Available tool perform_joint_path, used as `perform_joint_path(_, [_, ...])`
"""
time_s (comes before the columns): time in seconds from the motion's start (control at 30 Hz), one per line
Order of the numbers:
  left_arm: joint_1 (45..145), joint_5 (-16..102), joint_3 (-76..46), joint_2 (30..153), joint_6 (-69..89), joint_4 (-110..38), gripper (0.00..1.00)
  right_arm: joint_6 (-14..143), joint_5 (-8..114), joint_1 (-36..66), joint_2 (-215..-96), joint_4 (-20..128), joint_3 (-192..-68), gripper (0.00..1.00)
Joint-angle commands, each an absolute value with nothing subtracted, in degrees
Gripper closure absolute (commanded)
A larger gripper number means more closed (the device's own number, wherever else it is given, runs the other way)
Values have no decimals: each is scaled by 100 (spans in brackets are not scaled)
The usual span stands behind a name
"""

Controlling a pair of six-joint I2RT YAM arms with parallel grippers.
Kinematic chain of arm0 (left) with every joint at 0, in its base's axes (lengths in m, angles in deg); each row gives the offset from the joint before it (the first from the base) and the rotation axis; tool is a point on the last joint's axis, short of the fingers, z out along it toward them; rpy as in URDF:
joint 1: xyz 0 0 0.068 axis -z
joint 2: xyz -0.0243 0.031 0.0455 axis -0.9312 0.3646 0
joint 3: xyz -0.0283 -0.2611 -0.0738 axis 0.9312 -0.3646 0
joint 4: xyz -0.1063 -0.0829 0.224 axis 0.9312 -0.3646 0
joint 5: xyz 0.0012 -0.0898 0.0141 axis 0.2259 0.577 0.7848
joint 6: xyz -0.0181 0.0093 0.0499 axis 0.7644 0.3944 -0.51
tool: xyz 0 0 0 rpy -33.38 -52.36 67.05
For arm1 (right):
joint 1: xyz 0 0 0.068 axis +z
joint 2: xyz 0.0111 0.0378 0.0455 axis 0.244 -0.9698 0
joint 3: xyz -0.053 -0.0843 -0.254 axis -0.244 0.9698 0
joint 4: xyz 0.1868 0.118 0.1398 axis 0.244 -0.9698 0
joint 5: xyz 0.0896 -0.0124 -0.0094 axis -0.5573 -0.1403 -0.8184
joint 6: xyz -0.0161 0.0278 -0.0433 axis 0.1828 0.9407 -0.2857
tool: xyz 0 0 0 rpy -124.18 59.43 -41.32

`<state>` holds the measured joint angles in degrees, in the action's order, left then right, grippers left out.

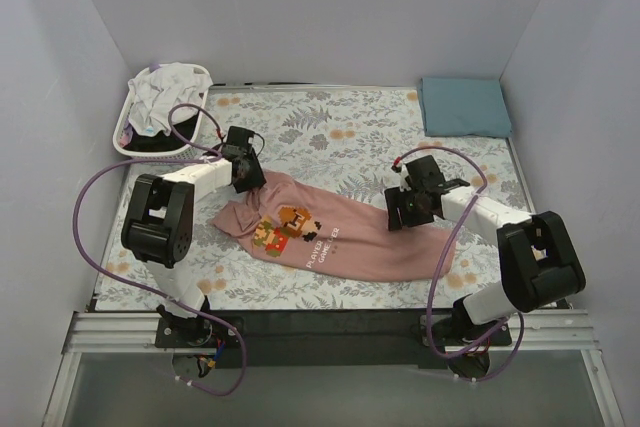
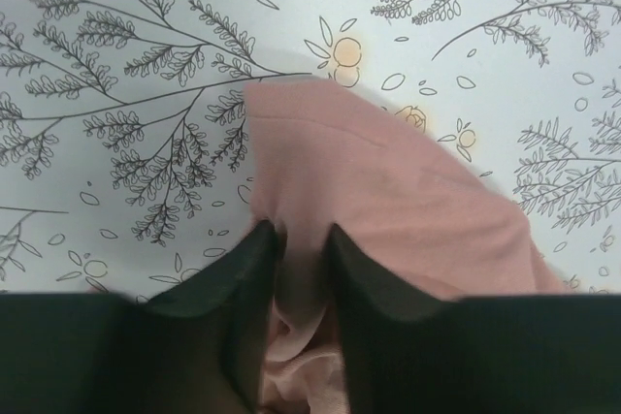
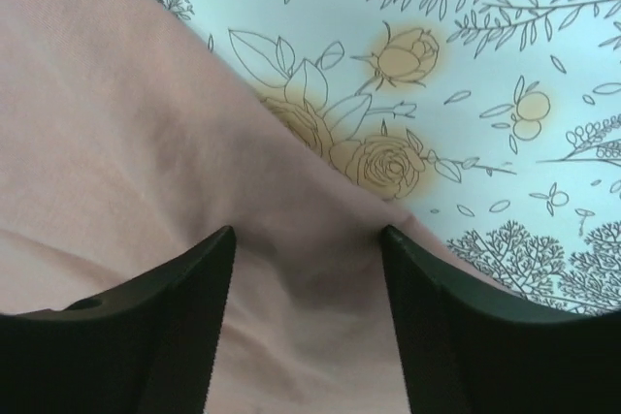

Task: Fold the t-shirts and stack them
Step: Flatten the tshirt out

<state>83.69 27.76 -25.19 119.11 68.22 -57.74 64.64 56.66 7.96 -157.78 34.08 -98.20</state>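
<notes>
Far edge of pink t-shirt [image 1: 335,237]: visible from above. Your left gripper [image 2: 301,239] pinches its cloth narrowly; your right gripper [image 3: 306,249] spreads wide over it.

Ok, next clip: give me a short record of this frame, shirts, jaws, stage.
pink t-shirt: lying rumpled mid-table on the floral cloth, print up
teal t-shirt: folded, far right corner
basket: far left, white and dark garments inside
left jaws: closed on the pink t-shirt's far left edge
right jaws: open, at its far right edge
stage: pink t-shirt not yet stacked on the teal one
</notes>
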Motion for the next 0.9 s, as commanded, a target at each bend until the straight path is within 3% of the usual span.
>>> perform_joint_path(0.0, [8338, 2670, -2567, 11854, 6652, -5612, 78, 6206, 5543, 776, -16022, 3721, -10018, 42])
perform_joint_path(0.03, [8338, 2609, -2505, 11828, 6634, -5621, 84, 6179, 5553, 767, -16049, 3721, -10079, 53])
perform_joint_path(0.07, [8347, 2565, -2461, 11741, 6608, -5630, 92, 6170, 5675, 767, -16075, 3712, -10132, 84])
perform_joint_path(0.1, [8330, 2521, -2383, 11688, 6581, -5656, 100, 6170, 5771, 767, -16067, 3686, -10193, 98])
perform_joint_path(0.4, [8014, 1616, -327, 10618, 6247, -6333, 100, 5819, 7520, 732, -14690, 2921, -12223, 99])
perform_joint_path(0.53, [7741, 1607, -167, 9889, 6299, -6096, 100, 5854, 7680, 714, -13854, 3114, -12426, 99])
perform_joint_path(0.77, [7741, 1879, -2016, 7668, 7062, -5902, 97, 6337, 6574, 723, -12105, 3273, -11022, 99])
perform_joint_path(0.83, [7749, 1923, -2625, 6988, 7248, -5998, 87, 6504, 6134, 723, -11420, 3168, -10453, 93])
perform_joint_path(0.87, [7750, 1906, -3133, 6698, 7371, -6234, 82, 6574, 6063, 715, -11183, 3098, -10292, 84])
